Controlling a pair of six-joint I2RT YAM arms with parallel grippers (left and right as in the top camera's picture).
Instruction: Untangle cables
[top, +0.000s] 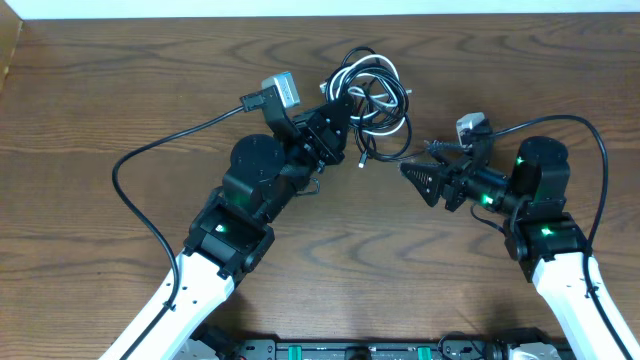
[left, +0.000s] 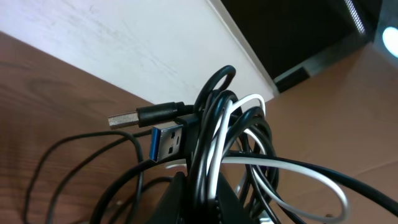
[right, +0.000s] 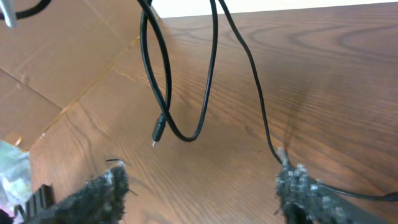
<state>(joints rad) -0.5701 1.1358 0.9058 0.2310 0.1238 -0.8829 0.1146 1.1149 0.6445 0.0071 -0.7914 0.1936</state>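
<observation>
The cables (top: 372, 92) are a looped bundle of black cords with one white cord, at the table's back centre. My left gripper (top: 345, 122) is shut on them. In the left wrist view the bundle (left: 217, 143) rises from between the jaws of the left gripper (left: 202, 190), with a silver plug (left: 123, 119) and a blue-tongued plug (left: 168, 142) sticking out left. My right gripper (top: 418, 180) points left, just right of the hanging ends. In its wrist view the right gripper (right: 202, 180) stands open with nothing between its fingers. A black loop with a small plug (right: 158, 132) hangs ahead, and a thin cord (right: 264, 124) runs down to the right finger (right: 298, 186).
Thick black arm leads curve out left (top: 150, 160) and right (top: 600, 150). Brown cardboard (right: 56, 62) lies beyond the table's left side. A white wall (left: 155, 43) borders the far edge.
</observation>
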